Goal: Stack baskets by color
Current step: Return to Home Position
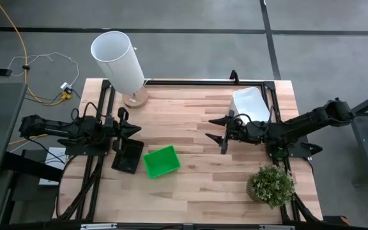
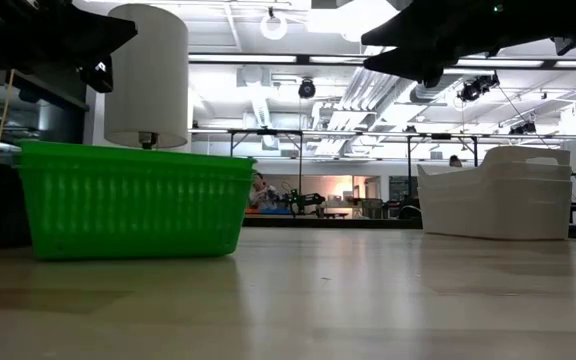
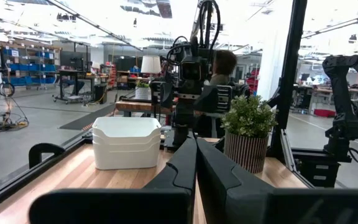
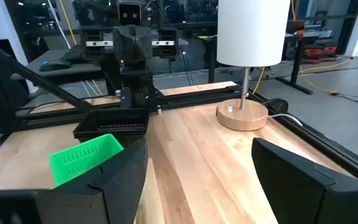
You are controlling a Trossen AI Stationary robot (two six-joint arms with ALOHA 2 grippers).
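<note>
A green basket (image 1: 161,161) rests on its bottom near the table's middle, also seen in the low view (image 2: 133,200) and the right wrist view (image 4: 86,158). A black basket (image 1: 128,156) sits just to its left. White baskets (image 1: 251,105) stand nested in a stack at the far right, also in the left wrist view (image 3: 126,143). My left gripper (image 1: 135,131) hovers shut above the table, just beyond the black basket. My right gripper (image 1: 214,130) hangs open and empty in the air, left of the white stack, pointing toward the table's left.
A tall white lamp (image 1: 119,61) on a round wooden base (image 1: 135,98) stands at the far left. A potted plant (image 1: 271,185) sits at the near right corner. Bare wood (image 1: 203,185) lies between the green basket and the plant.
</note>
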